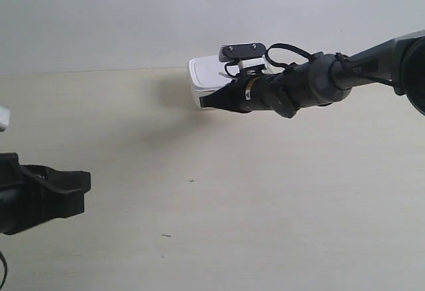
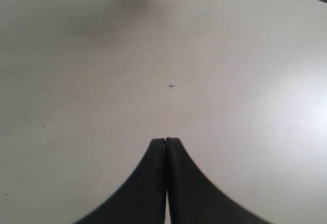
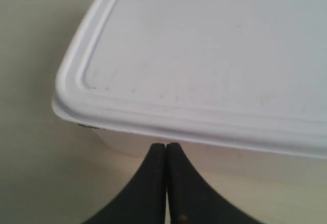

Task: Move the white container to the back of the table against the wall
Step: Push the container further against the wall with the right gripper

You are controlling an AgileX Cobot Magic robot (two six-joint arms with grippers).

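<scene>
Nearest the exterior camera, low at that view's left, the left gripper (image 1: 85, 186) hangs over the table (image 1: 279, 231). Its own wrist view shows its black jaws (image 2: 166, 141) pressed flat together with nothing between them, only bare cream tabletop below. A little beyond its tips a tiny dark cross mark (image 1: 192, 181) (image 2: 171, 86) sits on the surface, and a small dark speck (image 1: 166, 235) lies closer to the front. Farther back, the right arm (image 1: 319, 78) reaches in from the exterior view's right, with a small black camera module (image 1: 242, 50) and a looped cable (image 1: 289, 48) on top. The right gripper (image 1: 206, 101) (image 3: 166, 146) is also fully closed and grips nothing; its joined tips meet the side wall of the white container (image 1: 204, 72) (image 3: 214, 55), just under the lid's raised rim. The container stands upright at the far edge of the table, lid on, right by the wall (image 1: 99, 18). Whether it actually touches the wall cannot be told.
</scene>
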